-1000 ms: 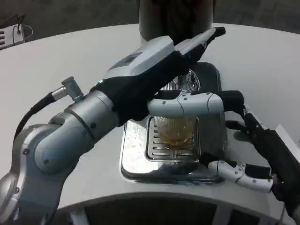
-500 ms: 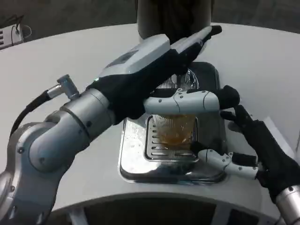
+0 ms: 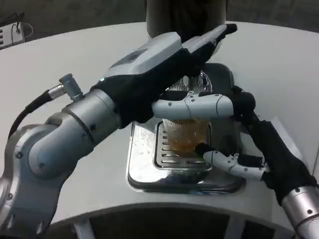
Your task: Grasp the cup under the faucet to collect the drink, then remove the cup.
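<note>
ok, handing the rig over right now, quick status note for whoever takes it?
Left hand: reaches over the dispenser toward the faucet; I can't tell what it grips.
Right hand: open beside the clear plastic cup, only the thumb tip near it; firm contact unclear.
Cup stands on the steel drip tray, partly filled with amber drink.
Done: collecting under way.
Left: secure a grip, take the cup out.

- Even, fairly bright overhead light; the white table [image 3: 279, 59] looks washed and flat.
- Soft glare on the steel drip tray [image 3: 144, 174].
- Slightly soft, grainy focus overall.
- Background behind the table falls dark.
</note>
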